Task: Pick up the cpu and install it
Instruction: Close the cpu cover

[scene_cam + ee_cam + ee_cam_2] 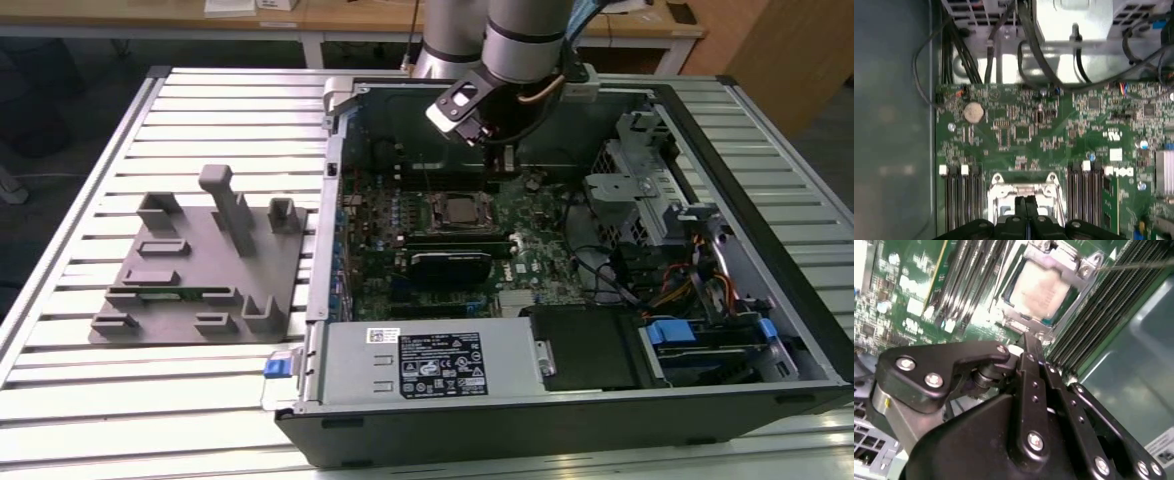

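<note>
The cpu (461,208) lies flat in the motherboard socket inside the open computer case (334,200); its pale silvery top (1041,287) sits within the metal socket frame (1081,270). My gripper (506,168) hangs just above the board, a little beyond the socket toward the case's far wall. In both wrist views its two black fingers are pressed together with nothing between them, and the gripper (1026,201) stands over the edge of the socket frame (1002,186). In the second wrist view the gripper (1029,339) ends beside the frame, clear of the chip.
A grey holder block (200,265) rests on the slatted table at the exterior view's left. Around the socket the case holds a grey labelled power-supply box (427,365), a black block (447,262), memory slots (956,197) and cable bundles (627,270).
</note>
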